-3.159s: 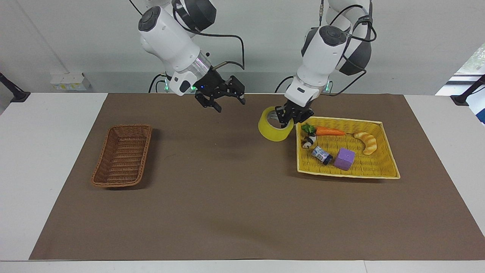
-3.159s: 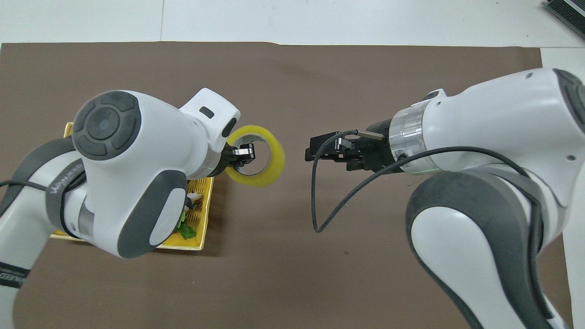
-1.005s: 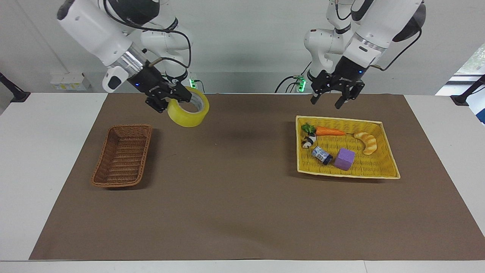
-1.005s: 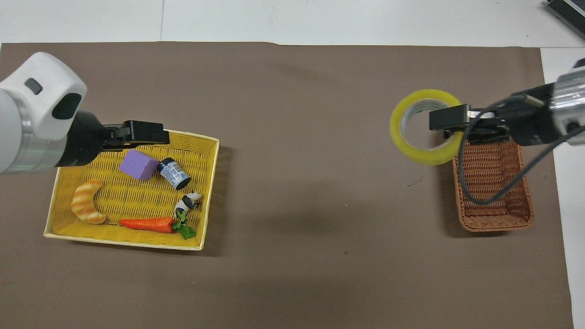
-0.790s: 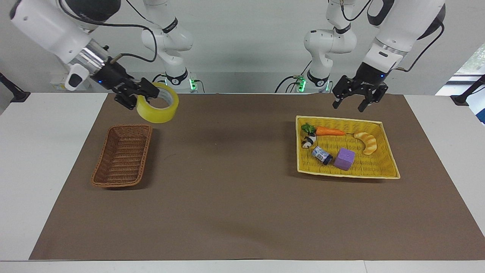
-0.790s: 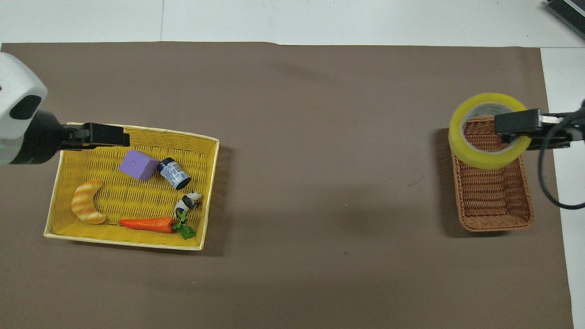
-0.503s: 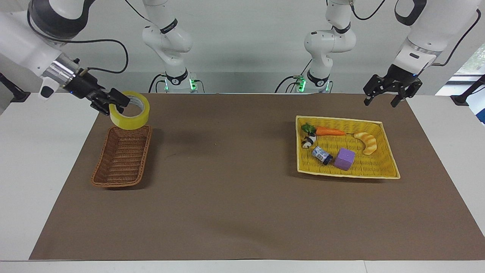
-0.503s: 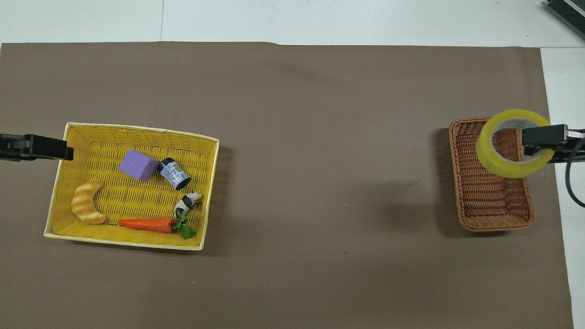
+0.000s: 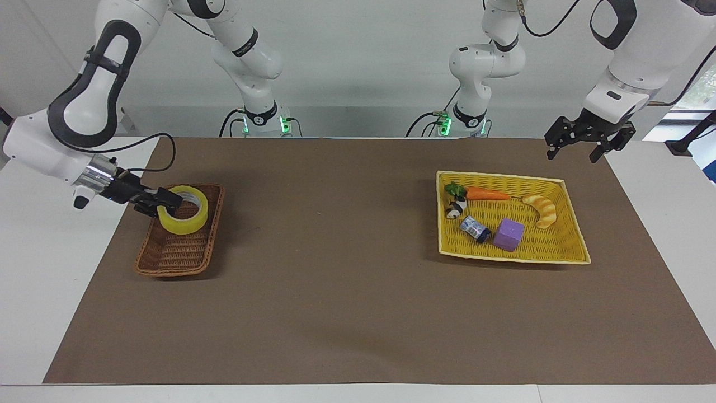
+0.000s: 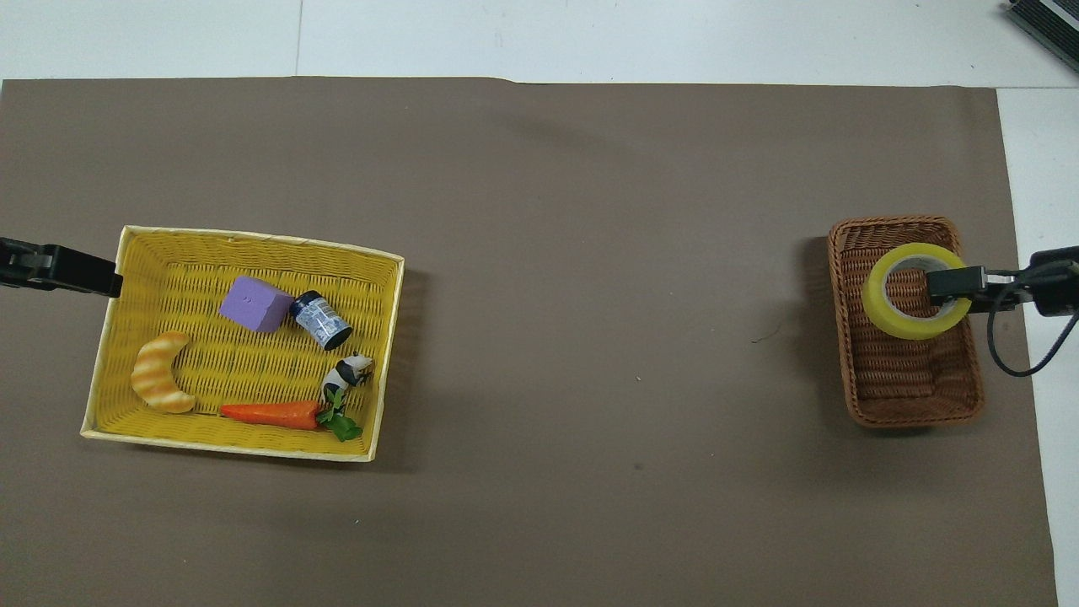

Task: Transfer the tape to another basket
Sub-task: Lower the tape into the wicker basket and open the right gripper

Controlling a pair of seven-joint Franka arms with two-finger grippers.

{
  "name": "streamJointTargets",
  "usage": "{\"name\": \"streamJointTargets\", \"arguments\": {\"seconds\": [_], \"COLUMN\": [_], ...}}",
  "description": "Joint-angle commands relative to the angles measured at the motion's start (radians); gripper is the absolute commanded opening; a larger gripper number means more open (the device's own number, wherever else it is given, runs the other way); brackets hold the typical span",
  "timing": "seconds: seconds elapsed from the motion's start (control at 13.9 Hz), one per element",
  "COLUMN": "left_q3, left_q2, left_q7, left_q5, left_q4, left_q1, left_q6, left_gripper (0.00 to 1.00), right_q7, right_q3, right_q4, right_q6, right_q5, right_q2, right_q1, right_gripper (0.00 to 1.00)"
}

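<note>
The right claw (image 9: 160,202) grips the wall of the tape (image 9: 183,210), above the brown basket (image 9: 173,254); only lowering it and letting go seem left. The left claw (image 9: 589,141) waits open above the tabletop (image 9: 347,291) beside the yellow basket (image 9: 569,254).

Glossy, translucent yellow plastic tape roll (image 9: 183,210) hangs over the rough brown woven wicker basket (image 9: 180,246). Matt brown paper-like sheet (image 9: 347,291) covers the smooth white table (image 9: 33,268). Toward the left arm's end, the bright yellow woven basket (image 9: 559,249) holds a matt purple foam-like cube (image 9: 508,234).
</note>
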State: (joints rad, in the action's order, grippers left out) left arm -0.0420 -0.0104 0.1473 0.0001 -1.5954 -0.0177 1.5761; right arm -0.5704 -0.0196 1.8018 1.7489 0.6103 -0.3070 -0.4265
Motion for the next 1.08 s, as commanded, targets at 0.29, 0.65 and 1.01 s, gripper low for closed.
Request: {"name": "streamJointTargets", "arguments": {"seconds": [0.29, 0.65, 1.01], "left_q3": [-0.009, -0.009, -0.009], "left_q2": [-0.028, -0.028, -0.028], "left_q7": [0.021, 0.021, 0.021], "left_q5": [0.018, 0.018, 0.018], "left_q4": [-0.014, -0.014, -0.014], "left_q1": [-0.034, -0.037, -0.036], "left_q6": [0.013, 0.013, 0.013], "left_gripper": [1.00, 1.00, 1.00], "right_q7": [-0.161, -0.160, -0.161], "right_q3": [0.012, 0.012, 0.012], "right_q4": [0.071, 0.077, 0.067], "right_q6": [0.095, 0.119, 0.123], "right_q5": [0.031, 0.014, 0.012], "right_q2": [-0.037, -0.038, -0.041], "right_q1": [-0.043, -0.028, -0.015], "right_gripper": [0.00, 0.53, 1.00]}}
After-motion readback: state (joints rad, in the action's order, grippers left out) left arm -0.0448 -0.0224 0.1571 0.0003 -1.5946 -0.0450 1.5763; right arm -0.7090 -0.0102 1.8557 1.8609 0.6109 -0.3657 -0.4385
